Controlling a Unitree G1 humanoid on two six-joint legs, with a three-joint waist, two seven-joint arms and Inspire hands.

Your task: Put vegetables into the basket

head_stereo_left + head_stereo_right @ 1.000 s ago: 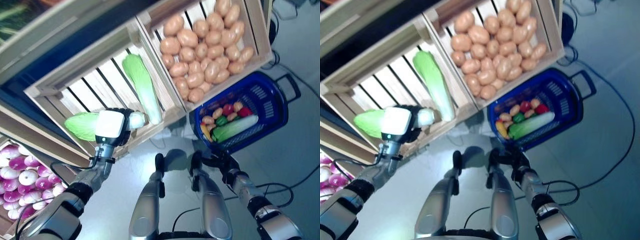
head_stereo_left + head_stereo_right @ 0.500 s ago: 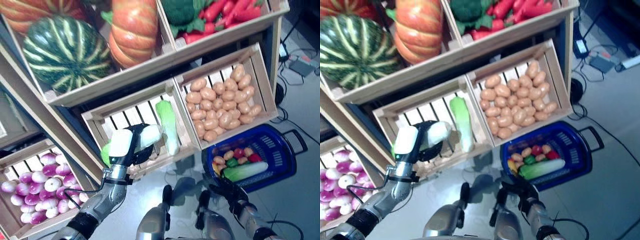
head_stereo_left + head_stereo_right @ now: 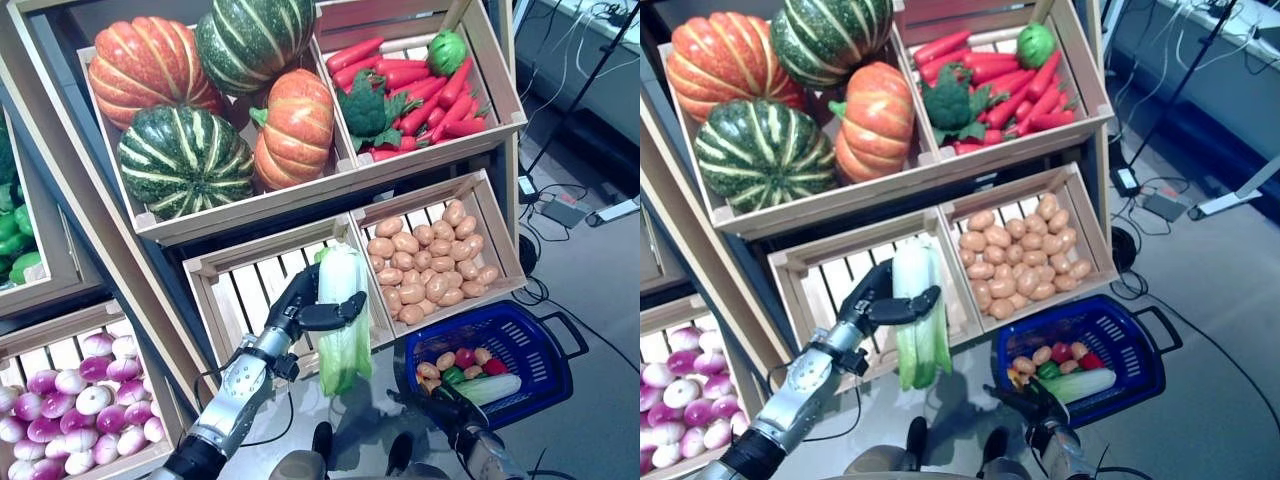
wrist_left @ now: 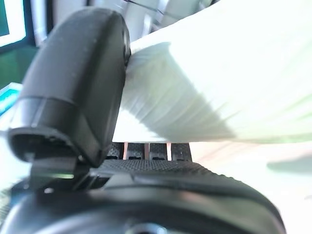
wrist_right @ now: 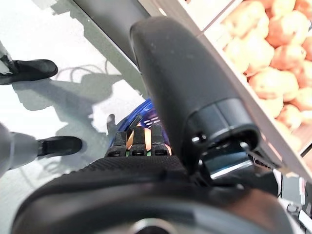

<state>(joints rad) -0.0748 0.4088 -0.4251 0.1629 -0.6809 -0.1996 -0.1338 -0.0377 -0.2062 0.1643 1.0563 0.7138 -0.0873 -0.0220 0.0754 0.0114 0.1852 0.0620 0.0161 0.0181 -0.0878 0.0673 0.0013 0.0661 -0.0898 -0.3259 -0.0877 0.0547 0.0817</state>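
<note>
Currently my left robot hand is clamped around a long pale-green napa cabbage in front of the slatted wooden crate, not yet over the partly filled blue plastic basket, beside which my right robot hand is open.

A mock vegetable shop: slanted wooden crates of pumpkins, red peppers and potatoes; cables on the floor at 3 o'clock.

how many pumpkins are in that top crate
4 in the upper left crate: a ribbed orange pumpkin back left, a green striped one back right, another green striped front left, an orange one front right. More may hide behind.
</note>
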